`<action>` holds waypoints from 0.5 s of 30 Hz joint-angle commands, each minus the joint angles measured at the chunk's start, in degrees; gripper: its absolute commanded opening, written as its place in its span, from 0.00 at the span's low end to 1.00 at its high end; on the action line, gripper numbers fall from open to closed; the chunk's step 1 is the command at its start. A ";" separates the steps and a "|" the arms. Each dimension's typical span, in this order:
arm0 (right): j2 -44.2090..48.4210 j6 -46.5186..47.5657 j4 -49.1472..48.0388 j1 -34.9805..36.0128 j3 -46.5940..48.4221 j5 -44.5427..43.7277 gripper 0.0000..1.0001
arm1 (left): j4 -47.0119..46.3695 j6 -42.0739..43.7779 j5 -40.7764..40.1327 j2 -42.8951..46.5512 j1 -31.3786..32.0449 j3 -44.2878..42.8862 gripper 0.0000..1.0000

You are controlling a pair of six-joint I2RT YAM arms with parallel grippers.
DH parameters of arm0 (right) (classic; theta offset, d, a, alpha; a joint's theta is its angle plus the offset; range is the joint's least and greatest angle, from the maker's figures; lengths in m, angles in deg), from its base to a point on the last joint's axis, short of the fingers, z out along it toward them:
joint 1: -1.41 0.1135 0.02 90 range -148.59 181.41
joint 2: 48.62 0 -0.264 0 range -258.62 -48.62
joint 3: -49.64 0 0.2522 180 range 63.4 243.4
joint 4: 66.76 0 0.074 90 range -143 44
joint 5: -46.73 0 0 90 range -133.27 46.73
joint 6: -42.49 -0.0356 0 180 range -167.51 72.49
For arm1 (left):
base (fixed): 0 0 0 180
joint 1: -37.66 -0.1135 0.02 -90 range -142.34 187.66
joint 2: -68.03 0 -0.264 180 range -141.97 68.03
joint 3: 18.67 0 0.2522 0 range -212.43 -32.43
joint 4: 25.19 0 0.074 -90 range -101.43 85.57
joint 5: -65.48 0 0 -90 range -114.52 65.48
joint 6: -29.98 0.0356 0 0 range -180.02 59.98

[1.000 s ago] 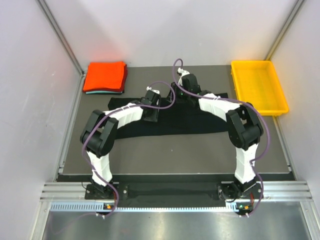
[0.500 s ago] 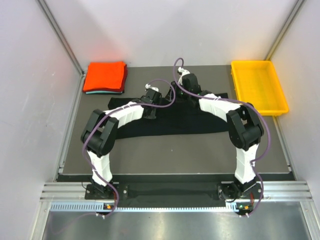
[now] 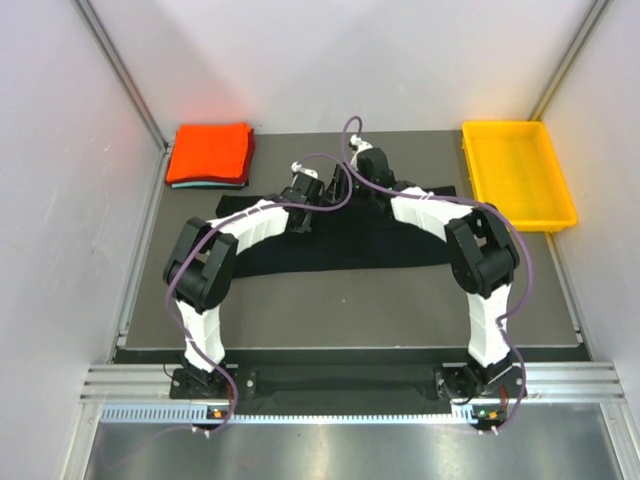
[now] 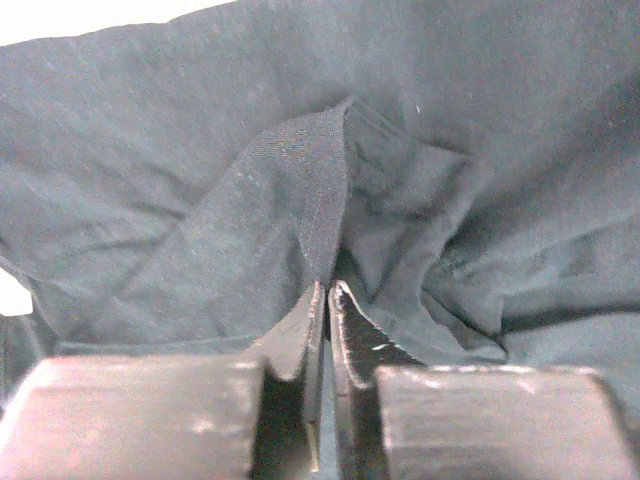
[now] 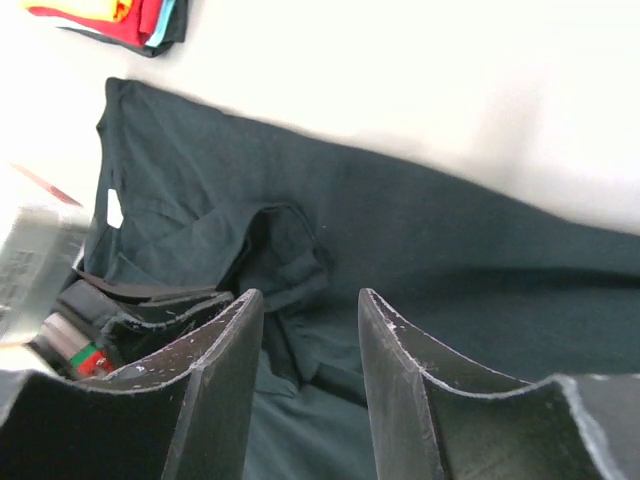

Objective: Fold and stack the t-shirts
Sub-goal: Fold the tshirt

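The left tool (image 4: pixel 327 300) has its two fingers pressed almost together, and a raised ridge of dark cloth runs down into the slit between them. It is pinching a fold of the black t-shirt (image 4: pixel 200 200). Around that pinch the fabric bunches into creases that fan away from the fingertips.

The right tool (image 5: pixel 308 295) hangs just beside it with its jaws well apart and nothing between them. It hovers over a puckered patch of the same shirt, and I can't tell whether its tips touch the cloth.

From above, both tools meet near the far edge of the shirt, about midway along it. The black t-shirt (image 3: pixel 370 245) lies across the desk (image 3: pixel 350 310) as a long band running left to right, so it looks partly folded. Its small white neck label (image 5: pixel 114 208) shows toward the left end.

At the far left corner of the desk sits the finished pile, an orange-red t-shirt (image 3: pixel 208 152) folded square on top of a teal t-shirt (image 3: pixel 205 185), of which only an edge shows. A yellow tray (image 3: pixel 515 170) stands at the far right corner.

I'd say the black shirt's fold is in hand, with one side gripped and the other not yet. The next move seems to call for the right tool to close on cloth level with the left. The left tool would then let go.
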 commanded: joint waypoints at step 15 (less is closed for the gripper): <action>-5.30 -16.01 0.77 4.33 3.86 -6.45 0.41 | -1.37 -1.68 4.92 0.53 -10.28 -8.12 0.00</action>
